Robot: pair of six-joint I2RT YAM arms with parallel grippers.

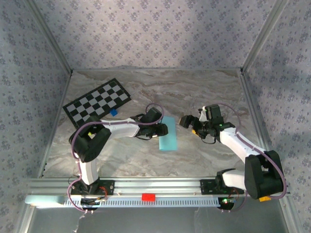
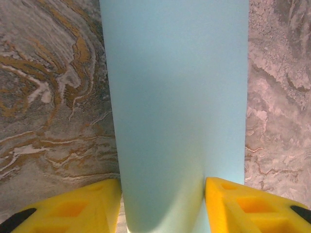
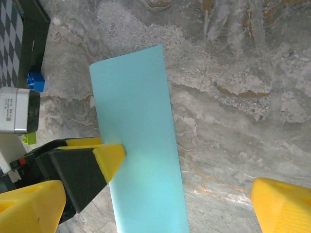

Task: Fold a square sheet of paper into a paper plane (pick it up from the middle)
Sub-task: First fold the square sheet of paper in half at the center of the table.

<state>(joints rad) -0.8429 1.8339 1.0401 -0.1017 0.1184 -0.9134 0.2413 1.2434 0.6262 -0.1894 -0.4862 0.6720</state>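
Note:
The light-blue square sheet of paper lies at the table's middle, bowed into a narrow arch. In the left wrist view the sheet rises between my yellow fingers, which are still closing on it. My left gripper is closing on the sheet from the left. The right wrist view shows the paper with a left fingertip against its edge. My right gripper hovers just right of the sheet, wide open, with nothing between its fingers. A paper plane is out of view.
A black-and-white checkerboard card lies at the back left, with a small dark-blue block by its near edge. The metal rail runs along the near edge. Patterned walls close off the back and both sides.

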